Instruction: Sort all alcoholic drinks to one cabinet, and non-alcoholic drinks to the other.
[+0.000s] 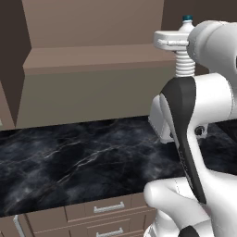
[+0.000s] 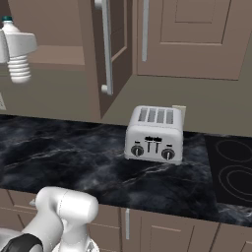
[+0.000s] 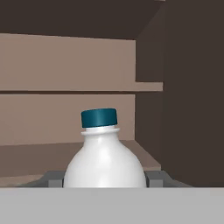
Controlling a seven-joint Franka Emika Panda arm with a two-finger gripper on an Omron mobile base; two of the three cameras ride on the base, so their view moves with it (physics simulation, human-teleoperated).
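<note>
A small white ribbed plastic bottle [image 1: 185, 62] with a blue cap, one of the non-alcoholic drinks, hangs upright in the air with my gripper [image 1: 172, 41] shut on its shoulder. From the right base it shows at the far left, bottle [image 2: 18, 69] in the gripper [image 2: 18, 47], level with the open cabinet's lower shelf [image 1: 92, 58]. In the hand view the bottle [image 3: 105, 159] stands between the two grey fingertips [image 3: 54, 178], facing the cabinet's bare shelves [image 3: 65, 153]. The alcoholic drinks are out of view.
The black marble counter [image 1: 69, 162] runs below, with drawers under its front edge. The cabinet's open door [image 2: 110, 49] juts out over the counter. A silver toaster [image 2: 154, 134] stands by the wall, and a stove top [image 2: 234, 172] lies at the right.
</note>
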